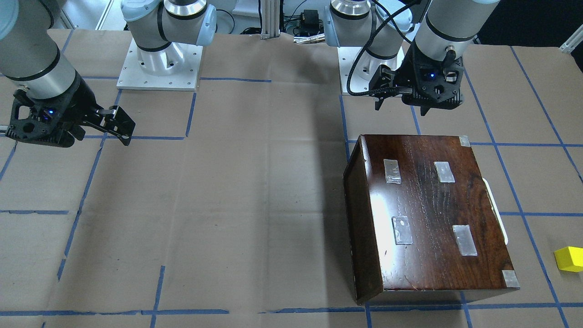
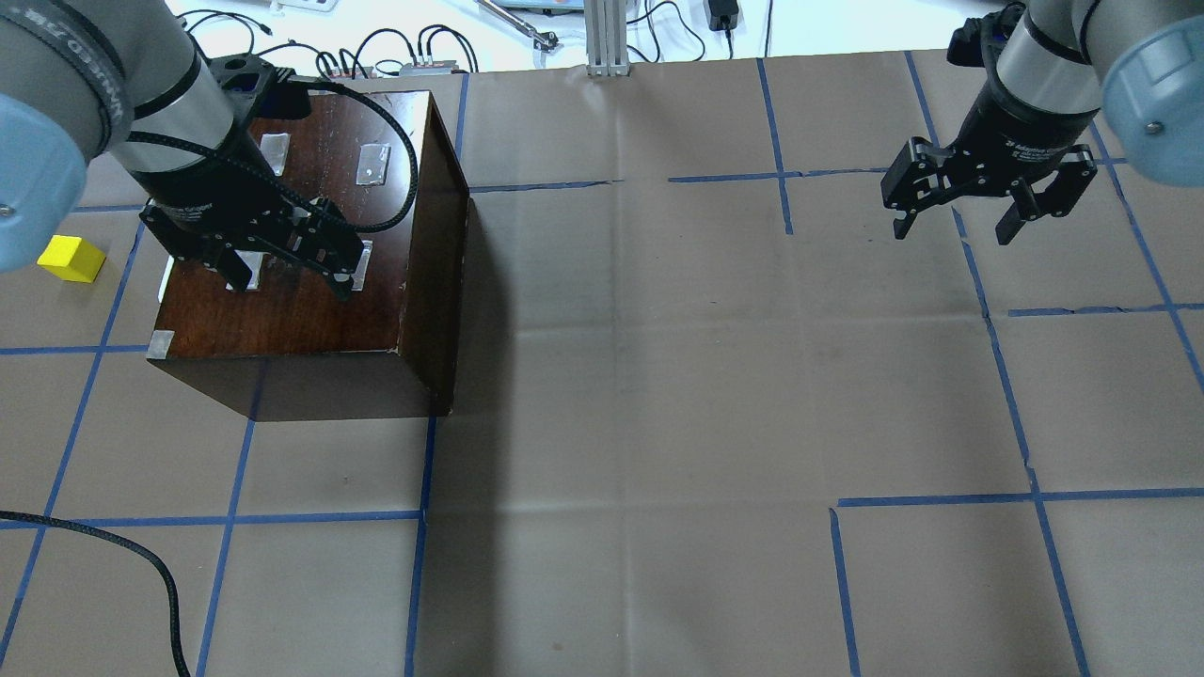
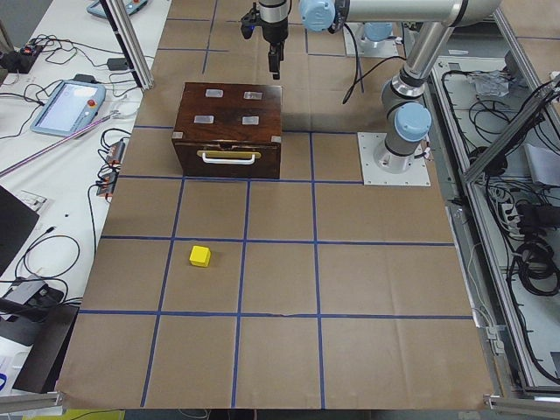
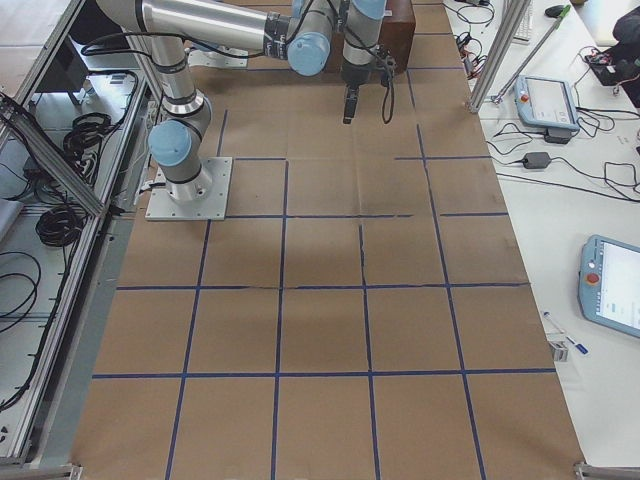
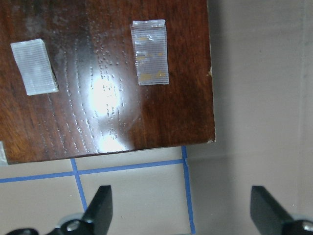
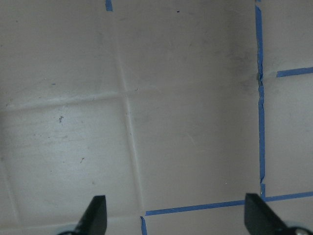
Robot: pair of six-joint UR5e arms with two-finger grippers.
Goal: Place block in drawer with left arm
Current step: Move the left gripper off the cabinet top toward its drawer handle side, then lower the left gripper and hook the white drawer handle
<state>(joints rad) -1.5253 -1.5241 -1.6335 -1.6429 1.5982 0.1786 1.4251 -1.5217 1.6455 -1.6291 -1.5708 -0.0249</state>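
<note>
The yellow block lies on the paper-covered table, clear of the cabinet; it also shows in the overhead view and the left side view. The dark brown cabinet stands between it and the table's middle. Its drawer is pushed in, and the white handle faces the block. My left gripper hangs open and empty above the cabinet's top near its robot-side edge, as the left wrist view shows. My right gripper is open and empty, far off over bare paper.
Brown paper with blue tape lines covers the table. Clear tape patches sit on the cabinet top. A black cable hangs from my left arm. The arm bases stand at the robot side.
</note>
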